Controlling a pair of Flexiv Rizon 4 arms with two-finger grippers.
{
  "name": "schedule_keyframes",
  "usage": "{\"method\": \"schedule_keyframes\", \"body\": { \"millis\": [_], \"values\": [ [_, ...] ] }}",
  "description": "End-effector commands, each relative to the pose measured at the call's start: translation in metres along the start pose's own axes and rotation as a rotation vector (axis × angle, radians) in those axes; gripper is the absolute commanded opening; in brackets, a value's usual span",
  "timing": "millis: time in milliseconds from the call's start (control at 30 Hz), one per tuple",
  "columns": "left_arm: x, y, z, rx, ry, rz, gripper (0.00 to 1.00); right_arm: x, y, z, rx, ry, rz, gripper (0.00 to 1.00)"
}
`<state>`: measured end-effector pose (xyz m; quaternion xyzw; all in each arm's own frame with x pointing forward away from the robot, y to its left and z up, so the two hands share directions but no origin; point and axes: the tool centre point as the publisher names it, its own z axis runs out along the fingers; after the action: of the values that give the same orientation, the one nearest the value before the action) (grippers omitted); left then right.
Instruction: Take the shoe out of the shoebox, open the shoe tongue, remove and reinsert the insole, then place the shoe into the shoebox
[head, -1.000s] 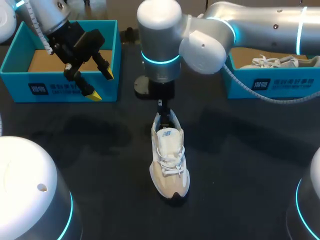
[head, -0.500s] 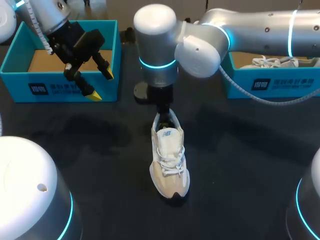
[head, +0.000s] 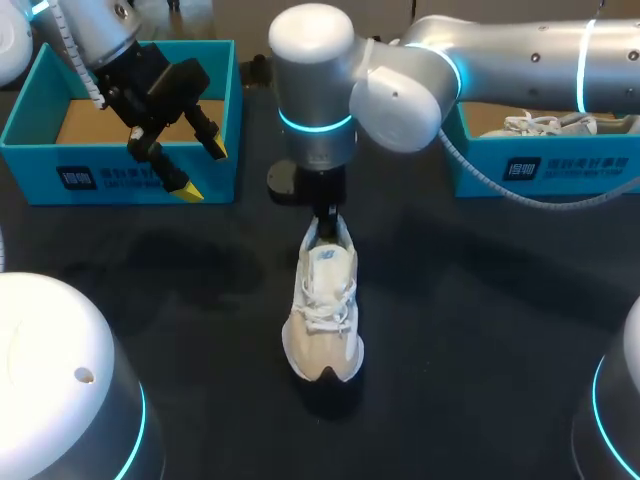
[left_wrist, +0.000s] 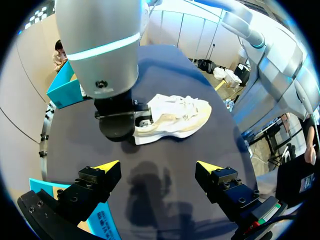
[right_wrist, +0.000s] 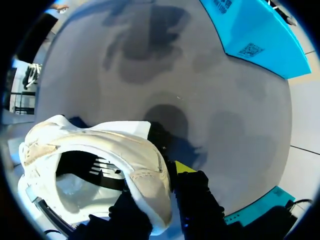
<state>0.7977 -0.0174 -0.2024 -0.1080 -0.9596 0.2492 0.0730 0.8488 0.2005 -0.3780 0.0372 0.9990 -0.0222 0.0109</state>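
A beige and white shoe lies in the middle of the dark table, toe toward the front edge. My right arm reaches in over it, and my right gripper comes down on the heel. In the right wrist view the heel collar sits between the fingers of my right gripper, one inside the shoe and one outside, shut on it. My left gripper hangs open over the front wall of the left blue shoebox. From the left wrist view the shoe lies ahead of the open left gripper.
A second blue shoebox at the back right holds another white shoe. The left shoebox shows only its brown floor. The right arm's thick wrist stands above the shoe's heel.
My right gripper has closed on the shoe's heel. The shoe has shifted, its toe swinging a little to the left and away from the front edge. The left arm has not moved.
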Motion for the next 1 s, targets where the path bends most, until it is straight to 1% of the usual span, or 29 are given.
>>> {"method": "schedule_keyframes", "body": {
  "millis": [33, 167, 367, 500, 667, 867, 1000],
  "values": [
    [0.0, 0.0, 0.0, -0.003, 0.001, 0.0, 1.0, 0.001, -0.014, -0.026, 0.003, 0.013, -0.004, 0.0],
    [0.0, 0.0, 0.0, -0.003, 0.001, 0.0, 1.0, 0.002, -0.022, -0.049, -0.013, 0.006, -0.026, 0.0],
    [0.0, 0.0, 0.0, -0.003, 0.001, 0.0, 1.0, 0.001, -0.035, -0.087, -0.011, -0.001, -0.06, 0.0],
    [0.0, 0.0, 0.0, -0.003, 0.001, 0.0, 1.0, 0.0, -0.045, -0.112, 0.02, -0.003, -0.08, 0.0],
    [0.0, 0.0, 0.0, -0.003, 0.001, 0.0, 1.0, -0.003, -0.059, -0.14, 0.028, -0.03, -0.078, 0.0],
    [0.0, 0.0, 0.0, -0.003, 0.001, 0.0, 1.0, -0.012, -0.072, -0.174, 0.026, -0.064, -0.083, 0.0],
    [0.0, 0.0, 0.0, -0.003, 0.001, 0.0, 1.0, -0.02, -0.08, -0.192, 0.05, -0.064, -0.084, 0.0]
  ]
}}
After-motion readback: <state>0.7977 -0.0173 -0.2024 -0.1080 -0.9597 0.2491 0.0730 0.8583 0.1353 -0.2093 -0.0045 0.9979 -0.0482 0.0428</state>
